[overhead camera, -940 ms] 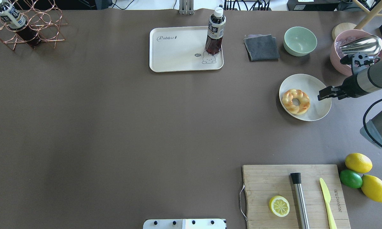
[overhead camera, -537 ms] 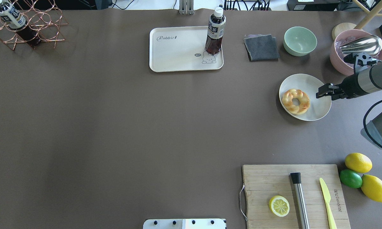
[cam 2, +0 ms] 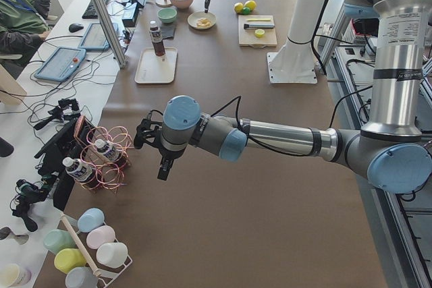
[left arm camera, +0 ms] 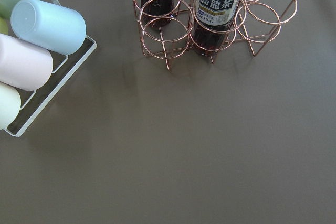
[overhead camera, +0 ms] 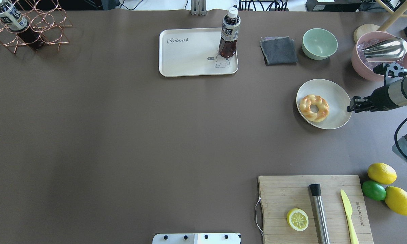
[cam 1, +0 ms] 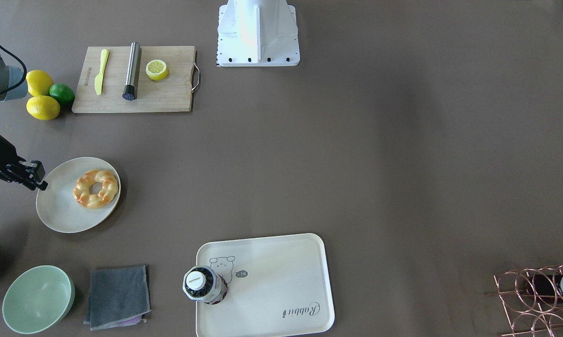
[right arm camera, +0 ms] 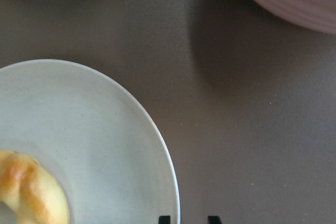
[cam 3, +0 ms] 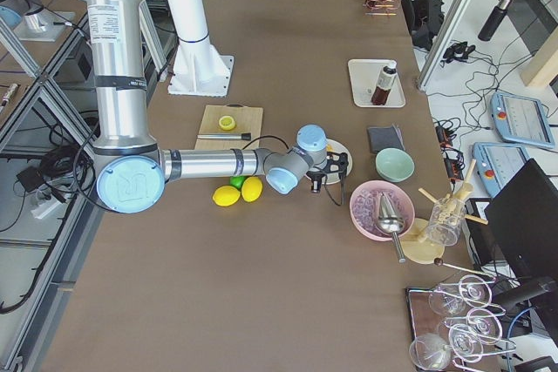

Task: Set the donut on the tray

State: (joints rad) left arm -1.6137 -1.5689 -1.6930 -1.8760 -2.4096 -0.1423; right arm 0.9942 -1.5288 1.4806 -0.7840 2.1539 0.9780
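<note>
The donut (overhead camera: pixel 305 105), a golden braided ring, lies on a round off-white plate (overhead camera: pixel 335 96) at the right of the table; it also shows in the front view (cam 1: pixel 108 187) and the right wrist view (right arm camera: pixel 31 195). The cream tray (overhead camera: pixel 190 57) with "Rabbit" script lies at the far middle, well left of the donut, with a tea bottle (overhead camera: pixel 229 34) standing on its right end. My right gripper (overhead camera: pixel 351 105) hovers at the plate's right rim, clear of the donut, its fingertips (right arm camera: pixel 164 219) a little apart and empty. My left gripper (cam 2: pixel 164 170) hangs over the table by the bottle rack; I cannot tell whether it is open.
A pink bowl with a metal ladle (overhead camera: pixel 381 56), a green bowl (overhead camera: pixel 319 43) and a grey cloth (overhead camera: pixel 278 51) stand behind the plate. A cutting board (overhead camera: pixel 284 196) with a halved lemon, a rod and a knife, and beside it lemons and a lime (overhead camera: pixel 381 173), lie near the front. A copper wire rack (overhead camera: pixel 30 27) stands far left.
My right gripper has barely moved and is still at the plate's right rim. The plate and donut have shifted slightly left.
</note>
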